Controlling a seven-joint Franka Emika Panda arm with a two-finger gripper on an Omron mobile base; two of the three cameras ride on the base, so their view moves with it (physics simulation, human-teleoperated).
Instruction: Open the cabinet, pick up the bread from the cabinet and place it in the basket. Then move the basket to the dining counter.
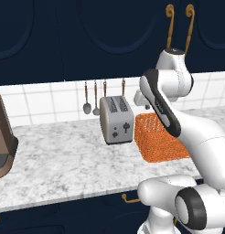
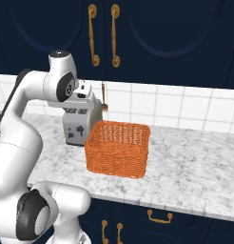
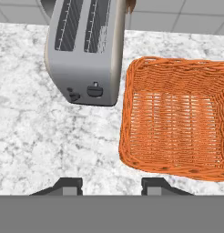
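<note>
Fingers (image 3: 111,185) spread apart, holding nothing, hovering above the marble worktop (image 3: 36,136). Basket (image 3: 175,125) sits empty just beside the toaster (image 3: 84,48) (gap narrow, may touch). Looks light, woven and springy, so pinch one rim wall. Cabinet (image 2: 138,33) behind is closed, brass handles (image 2: 103,35) together; bread presumably inside, unseen.

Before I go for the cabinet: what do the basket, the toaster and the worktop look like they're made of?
The basket looks like woven orange mesh, wicker or plastic; light shows through its open weave. The toaster appears to be brushed grey metal with a dull sheen and dark knobs. The worktop looks like polished white marble with grey veining, though it may be an imitation.
</note>
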